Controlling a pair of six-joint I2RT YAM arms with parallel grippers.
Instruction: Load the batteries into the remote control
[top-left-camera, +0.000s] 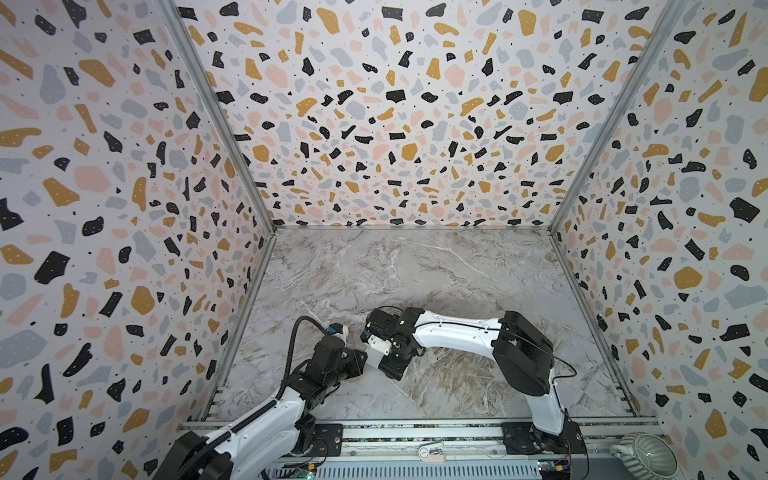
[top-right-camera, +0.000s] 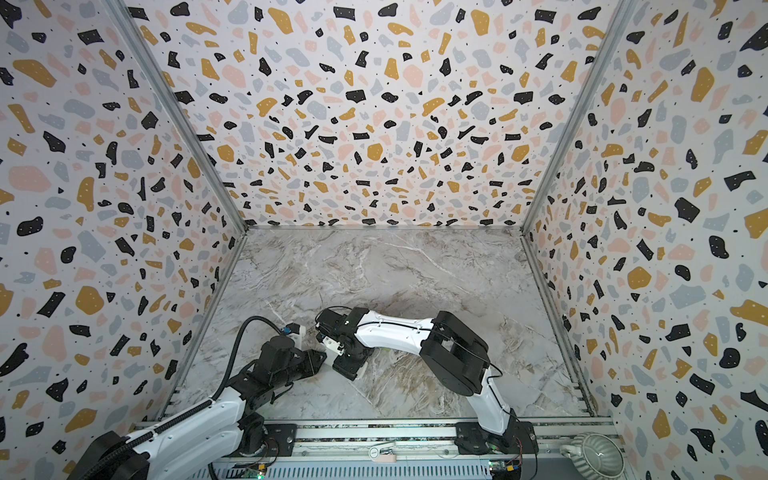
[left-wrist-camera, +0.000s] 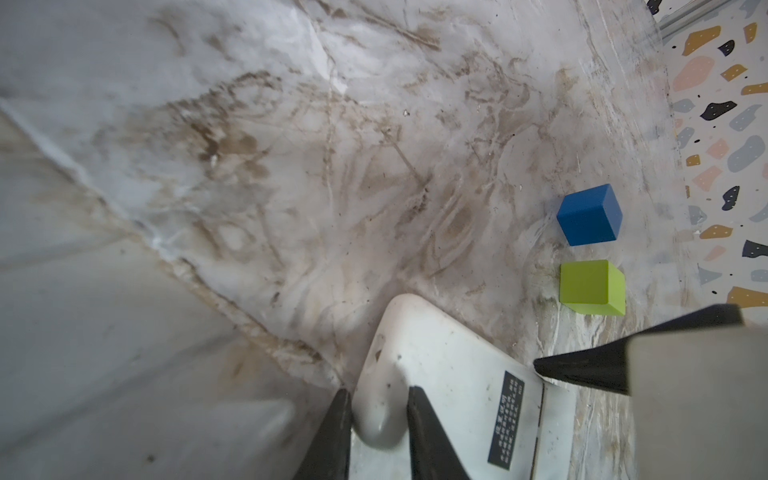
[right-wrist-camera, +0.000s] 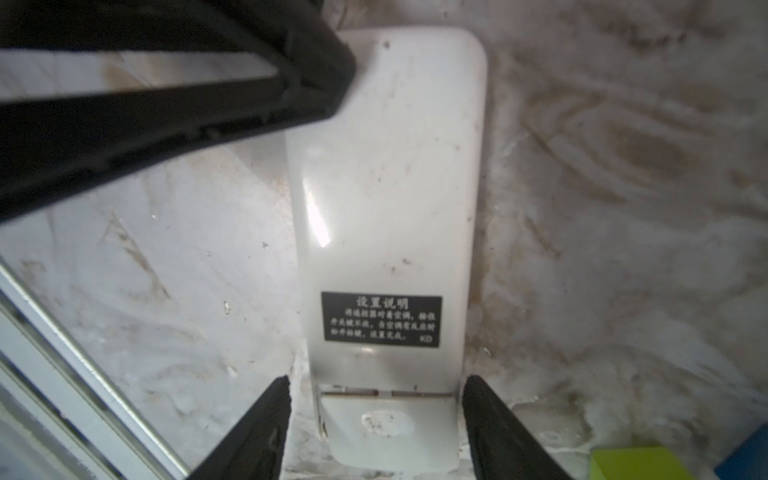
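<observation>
Reaching from the left, the bent arm's left hand (left-wrist-camera: 378, 394) pinches a corner of the slim white-backed plastic remote control (right-wrist-camera: 386, 187), back up on the grey marble table (right-wrist-camera: 623, 208); the right arm stretches across, right hand (right-wrist-camera: 378, 379) open astride the other end.

The remote control (right-wrist-camera: 386, 187) lies back up on the marble table (top-left-camera: 415, 270), at about 7 o'clock from the table's middle. In a top view only a white sliver of it (top-left-camera: 372, 360) shows. Its back is glossy white plastic with rounded corners, scuffed and speckled with dirt. A black label (right-wrist-camera: 381, 319) with white Chinese print sits across the back, nearer one end. Beyond the label a seam marks off the battery cover (right-wrist-camera: 388, 424), which sits closed and has a worn patch in its middle.
</observation>
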